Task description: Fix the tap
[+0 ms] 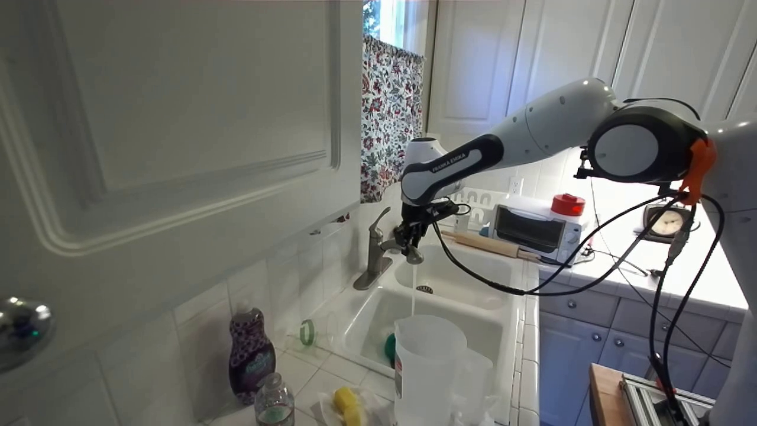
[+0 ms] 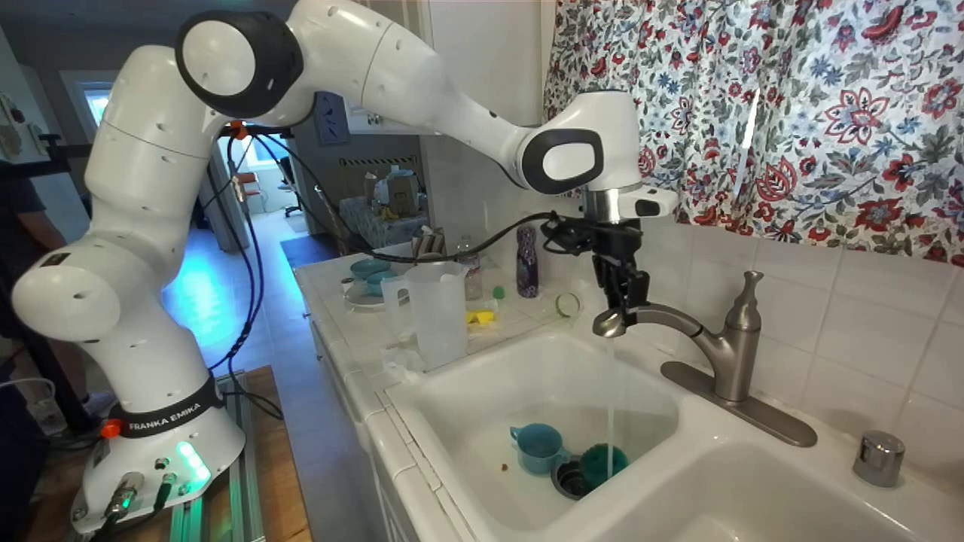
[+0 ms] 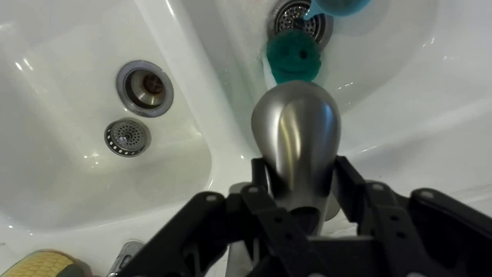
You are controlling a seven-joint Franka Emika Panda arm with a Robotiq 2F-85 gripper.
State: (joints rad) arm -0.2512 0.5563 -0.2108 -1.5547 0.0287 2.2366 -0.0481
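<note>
Tap [image 2: 730,354] grasped at the spout [image 3: 296,127] by the gripper [image 3: 300,167], with black fingers [image 3: 348,182] on both flanks of the metal; in the wrist view, partly hidden behind them. In both exterior views, mounted on the back ledge of the white double sink [image 2: 474,421], below a floral curtain [image 2: 798,128].

From the spout, a thin stream of water [image 2: 611,406] down into one basin; in an exterior view, with its lower end lost behind a frosted pitcher [image 1: 429,373], cut off at the bottom edge. In the same basin, a round green object [image 3: 294,55], hard to identify, overlapping a drain strainer [image 3: 287,20], and near it a blue cup [image 2: 540,444], cropped by the wrist view's top edge. In the other basin, an open drain [image 3: 142,92] with a perforated strainer basket [image 3: 128,138] just beside it. At the wrist view's lower left, a yellow textured item [image 3: 40,265], too cropped to name.

Farther out, the Franka Emika arm [image 1: 550,124], cut off at the right edge of an exterior view; across much of that view's left half, a white cabinet door [image 1: 195,118] with a clipped chrome knob [image 1: 26,334].
</note>
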